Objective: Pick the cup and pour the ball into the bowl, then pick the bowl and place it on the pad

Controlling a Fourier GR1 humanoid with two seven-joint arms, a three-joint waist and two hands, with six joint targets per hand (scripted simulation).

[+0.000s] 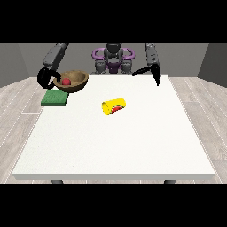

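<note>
A brown wooden bowl (76,81) with a red ball (66,82) inside hangs just above the far left of the table, over the far edge of a green pad (54,98). The hand at the view's left (45,77) is curled round the bowl's left rim. A yellow cup (114,106) with a red and green mark lies on its side near the table's middle, mouth towards the view's left. The hand at the view's right (155,76) hangs above the far right of the table, fingers pointing down, holding nothing.
The large white table (115,146) fills the view, with grey wood floor around it. The robot's torso (113,60) stands behind the far edge.
</note>
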